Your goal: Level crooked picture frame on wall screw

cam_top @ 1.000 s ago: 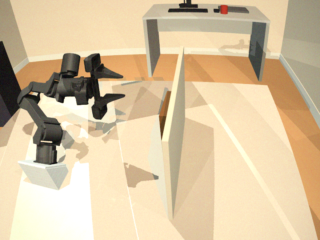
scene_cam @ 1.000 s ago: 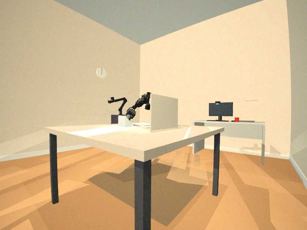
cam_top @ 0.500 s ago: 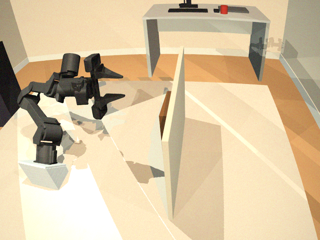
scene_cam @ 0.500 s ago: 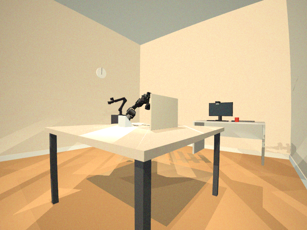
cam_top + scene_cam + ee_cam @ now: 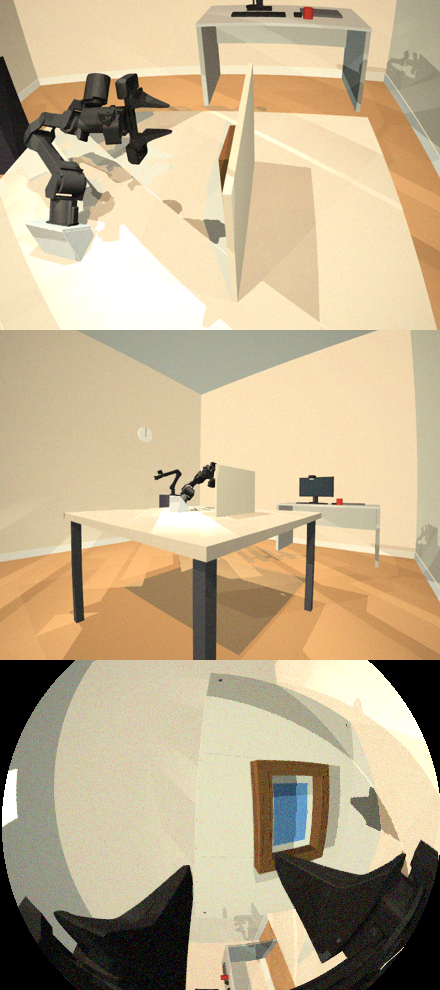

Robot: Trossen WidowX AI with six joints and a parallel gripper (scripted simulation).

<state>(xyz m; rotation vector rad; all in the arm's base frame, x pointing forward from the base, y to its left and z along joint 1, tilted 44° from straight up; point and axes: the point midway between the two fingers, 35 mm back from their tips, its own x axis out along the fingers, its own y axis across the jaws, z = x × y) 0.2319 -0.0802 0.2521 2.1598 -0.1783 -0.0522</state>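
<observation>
The brown picture frame [image 5: 226,145] [image 5: 262,815], with a blue picture, hangs on the near face of the pale upright panel [image 5: 245,142] [image 5: 234,489] [image 5: 225,805]. The wrist view shows it turned sideways. There, the frame's left bar runs slightly out of parallel with the panel's left edge, though the lens bends lines. The screw and notched strip are hidden. My gripper [image 5: 169,118] [image 5: 234,867] is open and empty, its fingers one above the other, pointing at the panel. A wide gap separates the fingertips from the frame. In the wrist view one fingertip overlaps a frame corner.
The panel stands on the table [image 5: 355,220] [image 5: 124,521]. My arm's white base [image 5: 60,239] [image 5: 177,504] stands on the same table, on the frame's side of the panel. A desk [image 5: 284,24] [image 5: 334,518] with a monitor and a red cup [image 5: 307,13] [image 5: 339,501] stands beyond.
</observation>
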